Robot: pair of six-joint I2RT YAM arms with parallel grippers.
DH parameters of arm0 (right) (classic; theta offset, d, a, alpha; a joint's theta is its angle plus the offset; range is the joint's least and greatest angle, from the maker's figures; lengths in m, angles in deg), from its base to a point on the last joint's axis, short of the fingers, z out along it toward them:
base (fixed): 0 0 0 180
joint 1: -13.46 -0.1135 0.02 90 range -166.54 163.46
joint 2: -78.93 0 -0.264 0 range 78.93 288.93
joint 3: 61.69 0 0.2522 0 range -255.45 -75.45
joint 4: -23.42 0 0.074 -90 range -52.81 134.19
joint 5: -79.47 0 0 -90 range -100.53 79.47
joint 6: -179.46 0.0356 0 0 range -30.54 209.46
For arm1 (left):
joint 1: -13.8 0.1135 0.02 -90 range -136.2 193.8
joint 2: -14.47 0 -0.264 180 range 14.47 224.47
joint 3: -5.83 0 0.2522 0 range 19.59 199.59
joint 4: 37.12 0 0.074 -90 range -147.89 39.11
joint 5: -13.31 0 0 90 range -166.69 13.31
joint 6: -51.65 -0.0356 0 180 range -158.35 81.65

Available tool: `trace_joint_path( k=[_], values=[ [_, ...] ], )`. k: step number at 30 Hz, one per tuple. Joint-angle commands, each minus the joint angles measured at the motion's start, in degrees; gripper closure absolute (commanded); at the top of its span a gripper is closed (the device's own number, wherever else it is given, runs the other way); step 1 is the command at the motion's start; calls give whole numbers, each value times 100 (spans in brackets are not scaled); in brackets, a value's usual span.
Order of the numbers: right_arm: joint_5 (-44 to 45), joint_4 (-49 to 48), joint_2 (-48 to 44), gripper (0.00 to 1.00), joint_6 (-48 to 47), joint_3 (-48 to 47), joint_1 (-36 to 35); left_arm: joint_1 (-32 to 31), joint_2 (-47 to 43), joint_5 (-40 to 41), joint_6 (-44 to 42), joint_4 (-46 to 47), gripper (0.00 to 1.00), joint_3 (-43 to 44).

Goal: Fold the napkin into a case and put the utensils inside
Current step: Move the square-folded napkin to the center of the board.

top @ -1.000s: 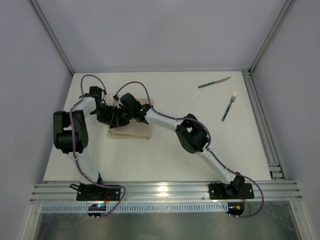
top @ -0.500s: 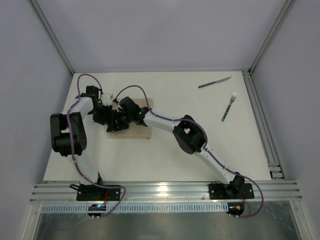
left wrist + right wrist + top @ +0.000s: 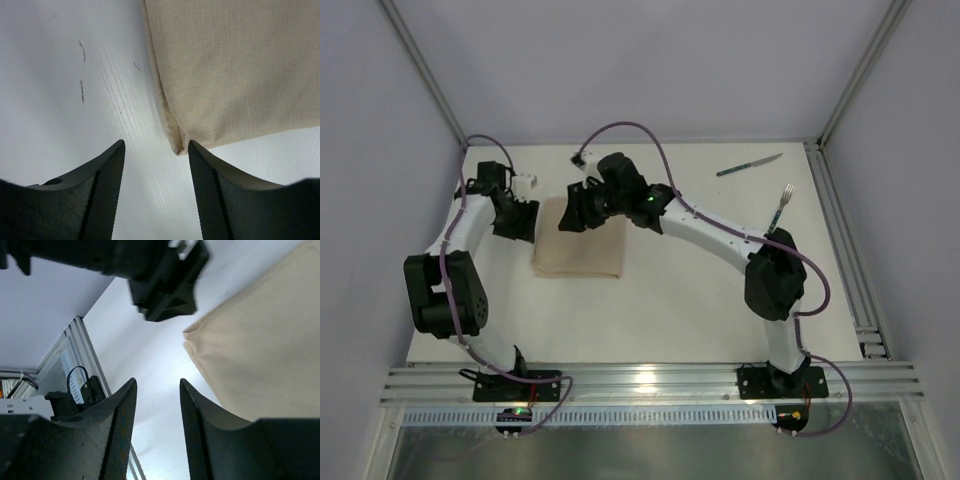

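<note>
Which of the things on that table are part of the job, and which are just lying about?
Part of the job: the napkin, folded flat; the knife; the fork.
Not part of it: nothing loose, only the table, the metal rails, the purple cables.

Top view: fork [image 3: 783, 205] shows tines, neck and most of its handle; its handle end, toward 6 o'clock, runs under the right arm [image 3: 775, 285]. Napkin [image 3: 582, 250]: 12 o'clock edge partly covered by the right gripper [image 3: 572, 216]; fold layers too small to count. Left gripper [image 3: 520, 225]: fingertips lost under its own housing. Knife [image 3: 748, 165]: blade detail too small to read. Left wrist view: napkin clipped at 12 and 3 o'clock, one corner showing; fingers [image 3: 102, 200] cut off at 6 o'clock. Right wrist view: soft focus throughout; napkin runs out at 3 o'clock and passes behind the near finger; left gripper is a dark blur at 12 o'clock, clipped by the frame.
</note>
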Motion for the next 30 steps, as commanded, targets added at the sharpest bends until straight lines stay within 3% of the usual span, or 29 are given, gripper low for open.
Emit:
trace_joint_path(
  k=[1, 3, 7, 12, 22, 27, 28, 30],
  values=[
    [64, -25, -267, 57, -56, 784, 922, 8, -376, -234, 27, -232, 43, -179],
    [-172, -210, -154, 50, 103, 926, 1293, -1, -290, -217, -26, -301, 42, -224],
    [-393, -500, 303, 47, 429, 803, 1997, -10, 18, -270, -88, -214, 43, -425],
    [-542, -597, 1041, 46, 587, 338, 2174, -36, 265, -287, -26, 111, 46, -601],
    [-648, -1177, 2027, 43, 1466, 196, 2192, -45, 818, -24, -26, 533, 70, -795],
    [-315, -1248, 2071, 50, 1756, 293, 2192, -36, 880, 11, -52, 594, 78, -830],
    [-201, -1265, 2053, 59, 1826, 328, 2192, -45, 871, 29, -78, 603, 79, -830],
    [-139, -1396, 2018, 67, 1914, 468, 2209, -36, 845, 38, -96, 612, 82, -830]
  ],
)
